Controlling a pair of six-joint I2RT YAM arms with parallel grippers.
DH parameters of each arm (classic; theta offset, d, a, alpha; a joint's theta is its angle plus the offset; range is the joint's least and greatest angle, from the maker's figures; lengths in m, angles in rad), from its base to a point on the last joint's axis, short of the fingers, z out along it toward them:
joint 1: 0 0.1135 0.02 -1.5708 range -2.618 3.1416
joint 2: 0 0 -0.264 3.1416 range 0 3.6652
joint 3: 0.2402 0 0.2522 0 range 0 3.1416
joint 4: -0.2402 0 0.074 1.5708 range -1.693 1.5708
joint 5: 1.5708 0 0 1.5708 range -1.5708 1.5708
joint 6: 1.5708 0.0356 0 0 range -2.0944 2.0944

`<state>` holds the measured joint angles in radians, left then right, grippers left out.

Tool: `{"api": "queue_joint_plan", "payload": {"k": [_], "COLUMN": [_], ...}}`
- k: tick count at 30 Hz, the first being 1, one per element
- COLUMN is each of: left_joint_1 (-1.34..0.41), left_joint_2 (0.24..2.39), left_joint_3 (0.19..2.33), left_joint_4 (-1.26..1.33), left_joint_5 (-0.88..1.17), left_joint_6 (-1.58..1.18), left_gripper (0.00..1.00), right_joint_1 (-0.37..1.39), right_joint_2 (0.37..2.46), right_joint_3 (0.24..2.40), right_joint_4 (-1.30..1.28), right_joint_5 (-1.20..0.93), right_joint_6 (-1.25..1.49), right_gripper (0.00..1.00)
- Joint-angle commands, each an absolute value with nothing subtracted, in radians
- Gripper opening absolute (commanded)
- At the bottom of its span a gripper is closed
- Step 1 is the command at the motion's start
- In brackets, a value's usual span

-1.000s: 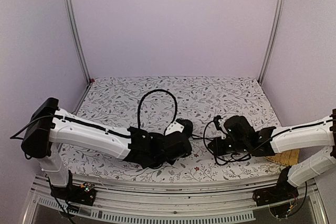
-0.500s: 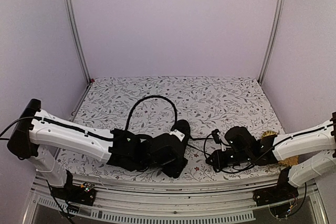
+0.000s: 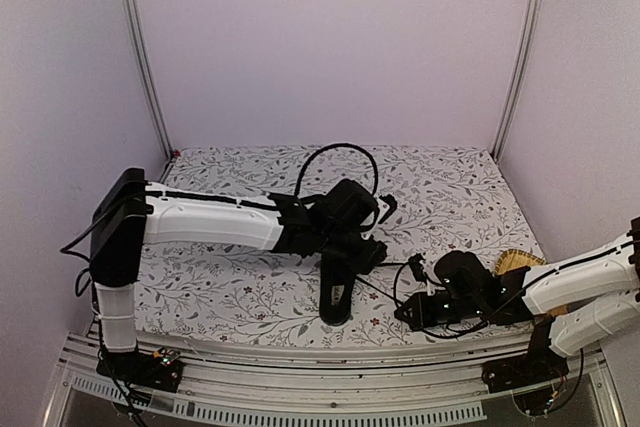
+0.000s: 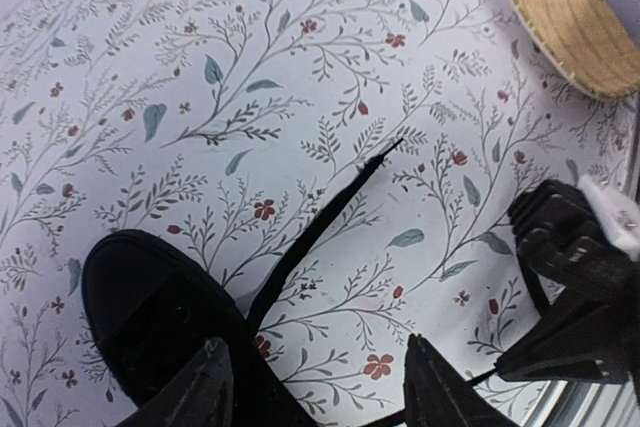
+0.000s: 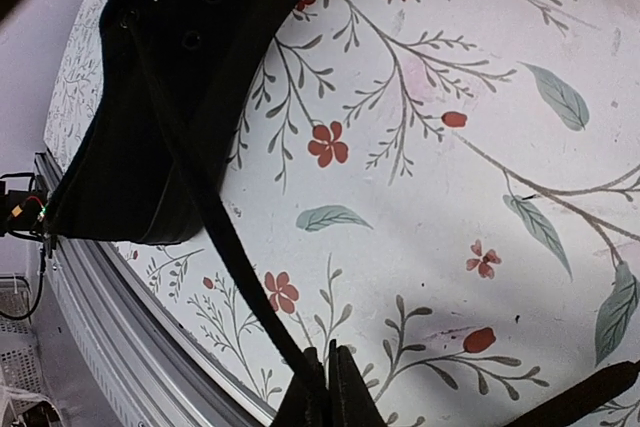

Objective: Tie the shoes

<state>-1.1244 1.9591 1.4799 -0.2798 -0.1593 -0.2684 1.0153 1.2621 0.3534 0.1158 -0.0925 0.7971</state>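
At the near edge of the table [image 3: 215, 297] the right gripper [image 5: 328, 389] is clenched on a lace [image 5: 232, 242] that runs back to the shoe [image 3: 336, 292], which lies just to its left. The left gripper [image 4: 318, 392] hangs over the shoe, fingers spread and grasping nothing. A loose lace [image 4: 320, 227] lies on the cloth beyond. Farther right sits a woven mat [image 4: 565, 32].

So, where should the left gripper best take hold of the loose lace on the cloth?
Mid-length on the loose lace, from straight above, with the jaws of the left gripper across it: that stretch lies straight and flat on the tablecloth, clear of the shoe.
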Motion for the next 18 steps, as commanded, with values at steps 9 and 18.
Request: {"api": "queue_joint_plan", "payload": {"k": [9,18], "left_joint_1": [-1.102,-1.089], "left_joint_2": [2.242,2.327], "left_joint_3": [1.685,1.752], "left_joint_4": [-0.399,-0.389], "left_joint_5": [-0.197,-0.182], "left_joint_6": [-0.020,0.000], "left_gripper": [0.58,0.60], "right_joint_1": [1.025,1.025], "right_joint_2": [1.208,1.213], "right_joint_3": [0.320,0.304], "right_joint_4": [0.172,0.198], "right_joint_5": [-0.101,-0.112], "right_joint_6": [0.828,0.833], "right_gripper": [0.02,0.02]}}
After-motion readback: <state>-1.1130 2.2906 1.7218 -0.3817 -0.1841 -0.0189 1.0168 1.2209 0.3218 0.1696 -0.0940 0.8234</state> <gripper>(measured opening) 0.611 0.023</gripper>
